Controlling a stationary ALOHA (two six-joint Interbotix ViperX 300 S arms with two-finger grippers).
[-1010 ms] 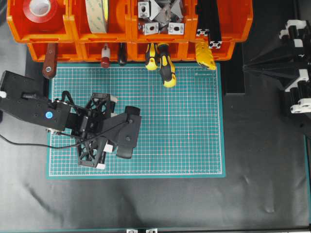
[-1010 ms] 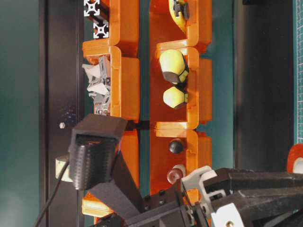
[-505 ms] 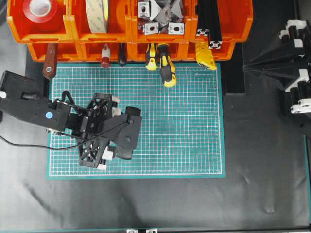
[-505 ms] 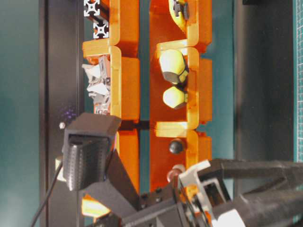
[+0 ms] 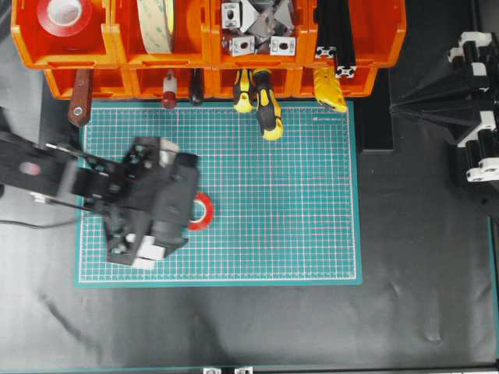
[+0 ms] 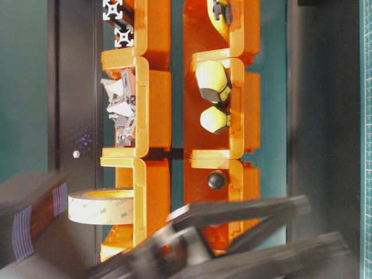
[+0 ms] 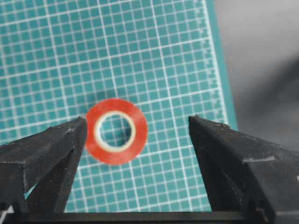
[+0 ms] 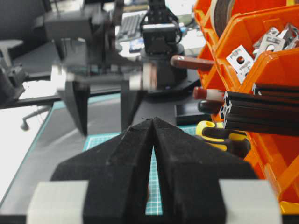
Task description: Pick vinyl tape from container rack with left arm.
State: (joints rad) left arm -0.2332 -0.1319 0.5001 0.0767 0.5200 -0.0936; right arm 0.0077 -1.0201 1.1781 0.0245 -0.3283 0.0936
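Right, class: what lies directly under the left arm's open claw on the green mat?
A small red vinyl tape lies flat on the green cutting mat, between the fingers of the open left claw and untouched. From overhead, the claw covers part of the ring.

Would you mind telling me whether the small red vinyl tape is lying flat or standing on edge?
Lying flat. The vinyl tape shows its full ring face and white core against the green mat, between the open left claw fingers.

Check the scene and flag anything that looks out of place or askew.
One small red vinyl tape lies flat on the green mat, outside the container rack, between the open left gripper fingers. Several handled tools stick out of the lower bins over the mat's edge. Nothing looks spilled or damaged.
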